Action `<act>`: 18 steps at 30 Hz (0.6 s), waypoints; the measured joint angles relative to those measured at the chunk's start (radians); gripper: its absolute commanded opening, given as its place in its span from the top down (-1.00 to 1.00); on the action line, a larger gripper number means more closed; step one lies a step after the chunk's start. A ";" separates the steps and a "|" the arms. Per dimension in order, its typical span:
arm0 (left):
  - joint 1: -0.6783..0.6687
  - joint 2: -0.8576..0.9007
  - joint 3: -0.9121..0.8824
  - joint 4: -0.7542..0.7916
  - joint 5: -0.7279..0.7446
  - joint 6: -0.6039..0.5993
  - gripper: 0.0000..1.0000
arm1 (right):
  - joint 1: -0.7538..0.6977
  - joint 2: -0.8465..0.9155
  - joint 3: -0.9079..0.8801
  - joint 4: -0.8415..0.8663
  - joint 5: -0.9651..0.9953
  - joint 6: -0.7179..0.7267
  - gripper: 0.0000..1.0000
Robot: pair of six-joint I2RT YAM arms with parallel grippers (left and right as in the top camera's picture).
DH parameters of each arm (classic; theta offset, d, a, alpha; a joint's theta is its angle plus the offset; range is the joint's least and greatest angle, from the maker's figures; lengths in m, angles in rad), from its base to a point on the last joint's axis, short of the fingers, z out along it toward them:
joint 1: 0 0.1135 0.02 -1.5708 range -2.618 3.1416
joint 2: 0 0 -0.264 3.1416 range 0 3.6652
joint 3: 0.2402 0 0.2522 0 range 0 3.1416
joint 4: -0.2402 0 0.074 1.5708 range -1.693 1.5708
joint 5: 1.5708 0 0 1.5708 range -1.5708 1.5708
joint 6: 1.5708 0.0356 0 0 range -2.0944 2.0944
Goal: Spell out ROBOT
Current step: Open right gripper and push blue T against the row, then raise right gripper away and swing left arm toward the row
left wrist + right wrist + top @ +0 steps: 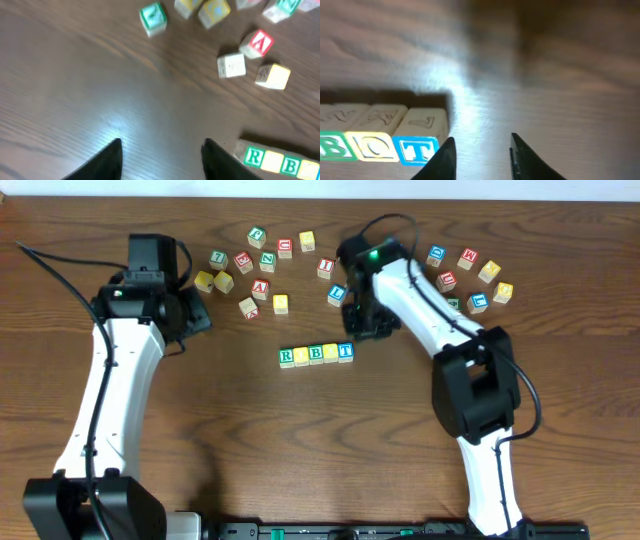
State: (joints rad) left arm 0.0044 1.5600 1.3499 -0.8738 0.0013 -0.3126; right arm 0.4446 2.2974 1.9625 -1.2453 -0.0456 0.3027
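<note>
Across the dark wood-grain table (300, 440) I see loose cubes (262, 264) scattered along the far side. My left gripper (161, 150) hovers left of the ROBOT row (316, 354), and my right gripper (481, 145) hangs just off its T end. Both are parted and empty. The row sits mid-table, five cubes touching, with a green R and B, two yellow faces and a blue T.

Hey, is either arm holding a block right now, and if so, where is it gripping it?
Nothing is held. The left gripper is open and empty; the right gripper is open and empty too, beside the T cube.
</note>
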 measured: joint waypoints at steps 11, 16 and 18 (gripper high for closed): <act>-0.148 0.093 -0.065 0.027 0.061 -0.036 0.80 | -0.128 -0.055 0.039 -0.031 -0.034 -0.001 0.32; -0.220 0.198 -0.065 0.074 0.072 -0.053 0.85 | -0.149 -0.055 0.039 -0.043 -0.045 0.000 0.28; -0.233 0.229 -0.066 0.100 0.074 -0.055 0.84 | -0.149 -0.055 0.039 -0.045 -0.050 -0.001 0.27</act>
State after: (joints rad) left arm -0.2287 1.7893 1.2839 -0.7738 0.0753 -0.3679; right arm 0.2955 2.2425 2.0018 -1.2907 -0.0952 0.3019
